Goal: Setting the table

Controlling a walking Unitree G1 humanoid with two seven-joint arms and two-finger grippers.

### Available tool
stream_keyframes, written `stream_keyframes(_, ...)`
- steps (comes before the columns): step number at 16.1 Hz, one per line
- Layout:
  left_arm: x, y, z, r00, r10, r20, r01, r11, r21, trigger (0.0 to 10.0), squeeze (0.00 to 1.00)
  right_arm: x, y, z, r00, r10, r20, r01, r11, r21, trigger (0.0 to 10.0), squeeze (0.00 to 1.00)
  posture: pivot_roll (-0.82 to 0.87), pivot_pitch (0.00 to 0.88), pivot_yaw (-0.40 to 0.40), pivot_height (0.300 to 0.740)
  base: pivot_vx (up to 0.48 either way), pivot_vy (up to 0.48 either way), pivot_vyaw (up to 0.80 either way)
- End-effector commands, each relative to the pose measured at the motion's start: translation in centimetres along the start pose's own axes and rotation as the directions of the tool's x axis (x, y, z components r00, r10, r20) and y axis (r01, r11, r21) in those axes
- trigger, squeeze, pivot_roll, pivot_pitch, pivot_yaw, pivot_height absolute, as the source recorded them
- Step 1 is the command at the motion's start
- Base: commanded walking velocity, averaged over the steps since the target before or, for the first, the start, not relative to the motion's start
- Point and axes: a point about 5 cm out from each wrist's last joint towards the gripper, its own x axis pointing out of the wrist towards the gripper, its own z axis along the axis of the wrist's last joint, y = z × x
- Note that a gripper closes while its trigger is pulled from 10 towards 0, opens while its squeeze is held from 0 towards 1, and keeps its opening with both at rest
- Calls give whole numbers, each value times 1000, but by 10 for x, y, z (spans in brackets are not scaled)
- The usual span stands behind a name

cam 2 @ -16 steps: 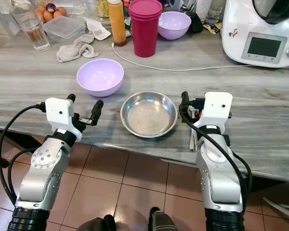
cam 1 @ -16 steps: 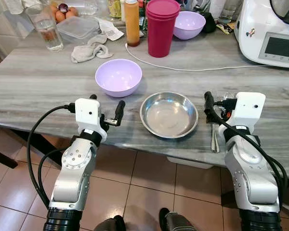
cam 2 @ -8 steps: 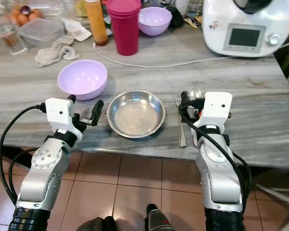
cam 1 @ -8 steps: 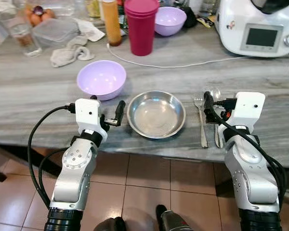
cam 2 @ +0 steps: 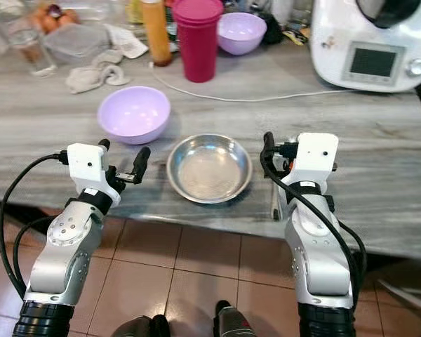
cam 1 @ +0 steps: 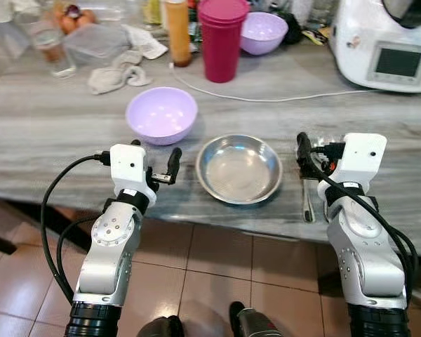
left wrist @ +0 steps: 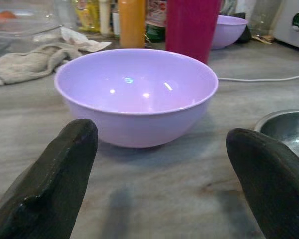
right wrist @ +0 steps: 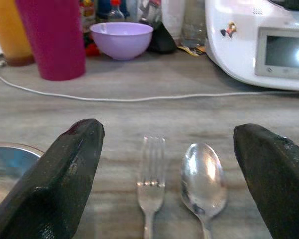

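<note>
Steel bowl is sitting near the counter edge, lilac bowl just behind-left; fork and spoon lying side by side to its right; left gripper and right gripper both hovering wide open, holding nothing.

Fork and spoon handles cut off by frame edge, white appliance cropped at top right

Left end effector, right end effector (both agape, empty).
</note>
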Motion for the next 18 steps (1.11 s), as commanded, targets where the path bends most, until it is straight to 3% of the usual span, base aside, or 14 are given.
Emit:
stream_keyframes(1,-1,2,-3,1000,8,-17,-7,1000,10,10000,0,0,-2,2,1000,-11,8,11,1000,-11,10000,0,-227,194,31,740,0,0,0)
stream_keyframes(16,-1,2,-3,1000,8,-17,-8,1000,10,10000,0,0,-2,2,1000,-11,9,11,1000,-12,10000,0,-227,194,31,740,0,0,0)
stream_keyframes(18,-2,4,-5,999,27,-33,-26,999,30,10000,0,0,-2,-2,1000,-10,-12,10,1000,4,10000,0,-227,199,30,740,0,0,-800)
